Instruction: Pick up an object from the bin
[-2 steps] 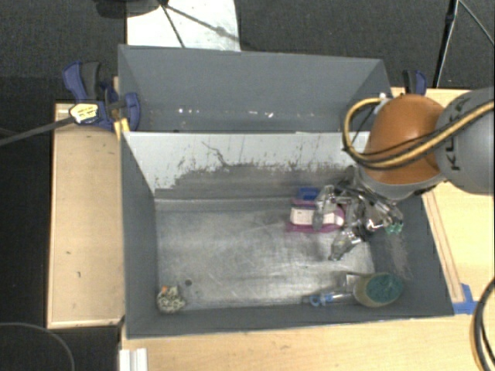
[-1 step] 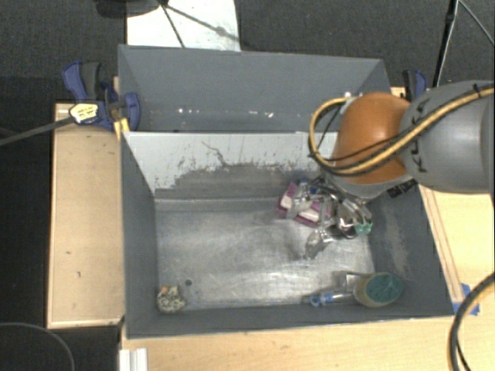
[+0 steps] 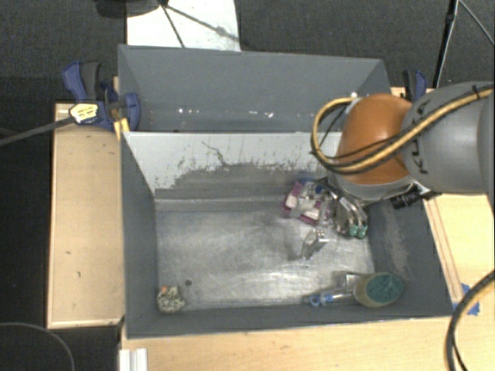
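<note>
Small mottled ball [image 3: 170, 300] sits alone in the front-left corner of the grey bin [image 3: 209, 238], well apart from everything else. Right of centre the gripper [image 3: 312, 244] hangs low over bare floor, and whether it is apart or together can't be told. Nearest to it is a small purple-and-white piece [image 3: 296, 201], just to its left, with a little green bit [image 3: 358, 229] just to the gripper's right. Further right, by the front wall, a teal-headed brush [image 3: 380, 288] lies flat, its clear handle pointing left.
</note>
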Available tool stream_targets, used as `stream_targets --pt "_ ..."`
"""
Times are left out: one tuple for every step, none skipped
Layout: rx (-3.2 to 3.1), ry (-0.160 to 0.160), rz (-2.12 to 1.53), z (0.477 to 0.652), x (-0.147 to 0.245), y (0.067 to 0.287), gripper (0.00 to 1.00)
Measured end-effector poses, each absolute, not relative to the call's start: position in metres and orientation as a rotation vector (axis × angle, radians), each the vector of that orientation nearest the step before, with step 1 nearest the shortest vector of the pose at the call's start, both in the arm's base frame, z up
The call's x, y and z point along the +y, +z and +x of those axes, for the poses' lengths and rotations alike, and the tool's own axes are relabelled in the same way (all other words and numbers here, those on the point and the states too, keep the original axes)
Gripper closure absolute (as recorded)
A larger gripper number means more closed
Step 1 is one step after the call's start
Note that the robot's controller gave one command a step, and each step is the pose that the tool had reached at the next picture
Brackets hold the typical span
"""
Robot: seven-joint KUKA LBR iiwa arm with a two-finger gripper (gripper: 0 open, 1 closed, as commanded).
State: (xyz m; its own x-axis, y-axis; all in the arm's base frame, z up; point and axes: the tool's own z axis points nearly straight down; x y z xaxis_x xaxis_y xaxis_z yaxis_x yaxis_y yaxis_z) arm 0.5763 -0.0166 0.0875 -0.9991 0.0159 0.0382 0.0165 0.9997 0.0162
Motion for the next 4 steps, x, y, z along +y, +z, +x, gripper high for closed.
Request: stream_targets --pt "-3.111 -0.02 -0.197 0.565 -0.056 0.088 0.0" --pt "-3.097 -0.004 -0.459 0.536 -0.121 0.082 0.0" --pt "-3.114 0.0 -0.481 0.571 -0.147 0.17 0.0" --pt "-3.057 -0.005 -0.477 0.572 -0.126 0.077 0.0"
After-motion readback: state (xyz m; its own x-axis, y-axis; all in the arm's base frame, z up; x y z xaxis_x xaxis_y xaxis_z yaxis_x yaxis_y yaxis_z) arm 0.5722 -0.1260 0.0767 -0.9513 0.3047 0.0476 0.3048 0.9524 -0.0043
